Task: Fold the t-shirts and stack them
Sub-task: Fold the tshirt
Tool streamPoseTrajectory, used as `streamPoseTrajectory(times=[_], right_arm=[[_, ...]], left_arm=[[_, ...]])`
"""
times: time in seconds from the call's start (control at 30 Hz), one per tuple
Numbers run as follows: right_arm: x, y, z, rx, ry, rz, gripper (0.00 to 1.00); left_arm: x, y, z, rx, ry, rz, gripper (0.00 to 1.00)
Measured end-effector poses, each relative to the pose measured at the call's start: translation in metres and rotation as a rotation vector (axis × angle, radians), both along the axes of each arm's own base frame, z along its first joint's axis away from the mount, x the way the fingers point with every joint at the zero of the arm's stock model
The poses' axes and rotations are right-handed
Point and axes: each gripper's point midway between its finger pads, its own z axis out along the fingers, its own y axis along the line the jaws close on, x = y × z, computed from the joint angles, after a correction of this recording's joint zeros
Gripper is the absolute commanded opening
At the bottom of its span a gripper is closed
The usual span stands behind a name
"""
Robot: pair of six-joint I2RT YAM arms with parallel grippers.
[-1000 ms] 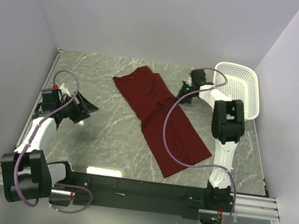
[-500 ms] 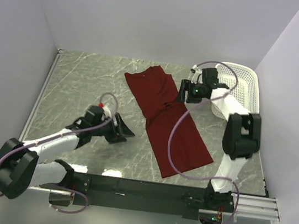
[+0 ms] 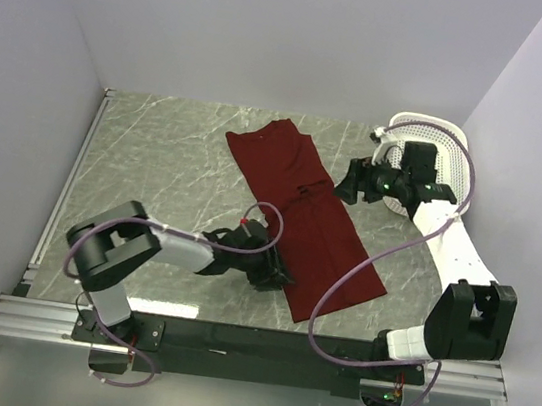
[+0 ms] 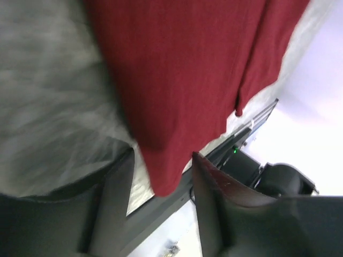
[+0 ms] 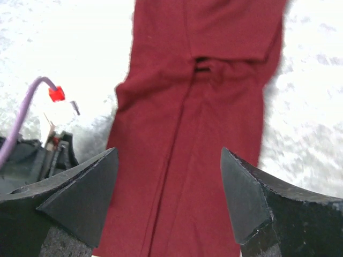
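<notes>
Swung inward, left gripper (image 3: 276,272) straddles the t-shirt (image 3: 296,202) edge, half open; right gripper (image 3: 351,187) gapes empty near it.

1 maroon t-shirt (image 3: 301,222), 1 white mesh basket (image 3: 460,149), 1 table (image 3: 156,162), 2 grippers: left gripper (image 3: 276,273) & right gripper (image 3: 348,189).

The surface (image 3: 155,167) is a grey-green marbled slab, walled in on three sides. A dark red t-shirt (image 3: 299,217) lies flat on it, folded into a long narrow strip running diagonally from the far middle toward the near right. A white mesh basket (image 3: 449,157) sits at the far right corner.
</notes>
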Motion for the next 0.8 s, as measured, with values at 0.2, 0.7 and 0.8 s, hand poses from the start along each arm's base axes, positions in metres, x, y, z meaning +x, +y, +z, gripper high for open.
streamPoseTrajectory(times=[0.2, 0.7, 0.8], right_arm=[[0.001, -0.022, -0.003, 0.051, 0.015, -0.049, 0.84], [-0.005, -0.022, 0.01, 0.129, -0.003, -0.023, 0.84], [-0.006, -0.021, 0.012, 0.132, -0.008, -0.019, 0.85]], left_arm=[[-0.011, -0.02, -0.015, 0.045, 0.072, 0.014, 0.08], [-0.053, 0.082, -0.019, 0.218, 0.083, 0.082, 0.02], [-0.053, 0.102, -0.018, 0.219, 0.084, 0.1, 0.49]])
